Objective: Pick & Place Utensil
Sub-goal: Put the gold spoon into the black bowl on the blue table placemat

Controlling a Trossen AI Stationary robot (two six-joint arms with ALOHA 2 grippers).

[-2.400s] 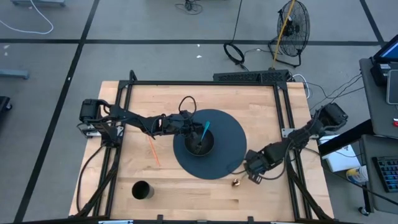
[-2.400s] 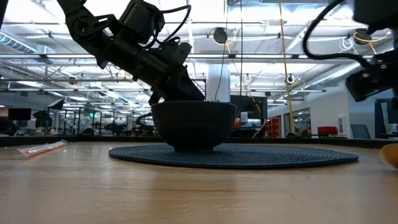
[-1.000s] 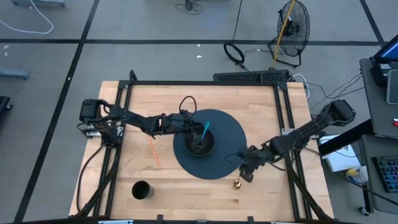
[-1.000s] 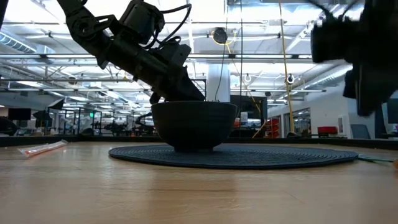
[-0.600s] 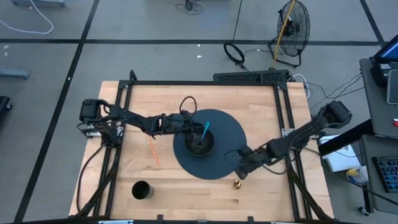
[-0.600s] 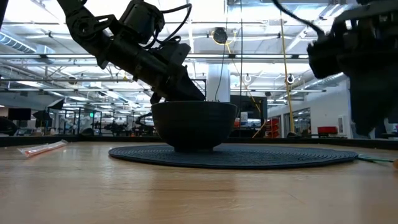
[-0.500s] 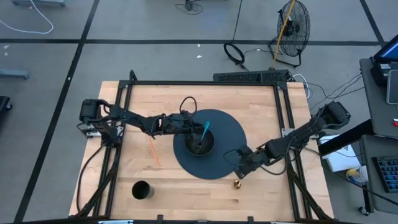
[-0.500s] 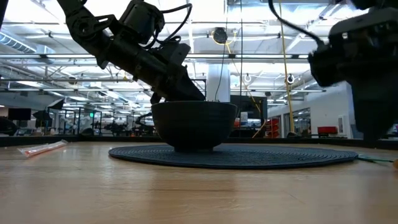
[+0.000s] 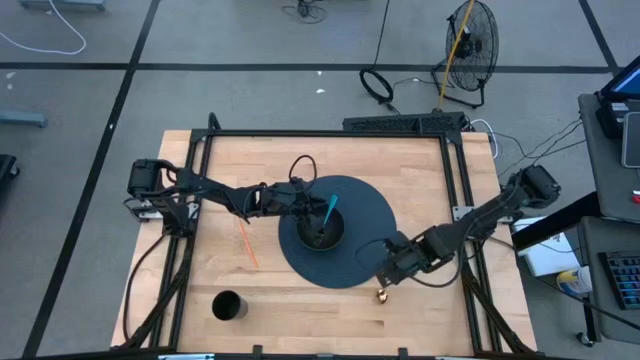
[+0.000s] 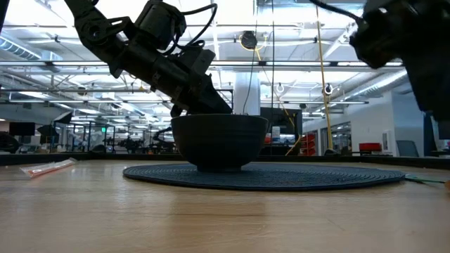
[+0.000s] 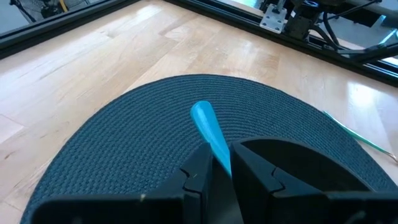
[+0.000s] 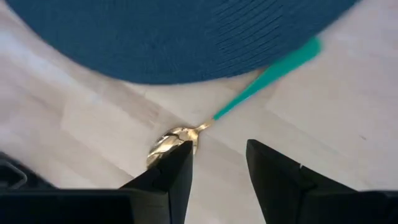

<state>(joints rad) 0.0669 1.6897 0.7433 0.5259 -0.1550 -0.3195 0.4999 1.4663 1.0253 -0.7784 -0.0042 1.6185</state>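
Observation:
A dark bowl (image 9: pixel 322 231) (image 10: pixel 219 140) stands on a round blue-black placemat (image 9: pixel 365 215) in the middle of the table. My left gripper (image 9: pixel 312 222) (image 11: pixel 214 171) reaches into the bowl from the table's left and is shut on its rim, beside a teal utensil (image 9: pixel 330 208). A second spoon, with a gold bowl (image 9: pixel 381 294) (image 12: pixel 169 143) and a teal handle (image 12: pixel 273 71), lies on the wood at the mat's near right edge. My right gripper (image 9: pixel 386 276) (image 12: pixel 217 168) hangs open just above it, with one finger beside the gold bowl. My left gripper pinches the bowl's rim between its two fingers, beside the teal utensil's handle (image 11: pixel 214 140). The handle's free end (image 11: pixel 200 111) sticks out past the fingertips and tilts up over the bowl. The utensil's lower end is in the bowl.
A thin orange stick (image 9: pixel 246 243) (image 10: pixel 48 167) lies on the wood left of the mat. A black cup (image 9: pixel 228 306) stands near the table's near left corner. A black frame (image 9: pixel 330 133) rims the table. Bare wood lies between the cup and the gold spoon.
My right gripper has moved a little toward the table's near edge and left, and up. My left arm, the bowl and the teal utensil have kept still.

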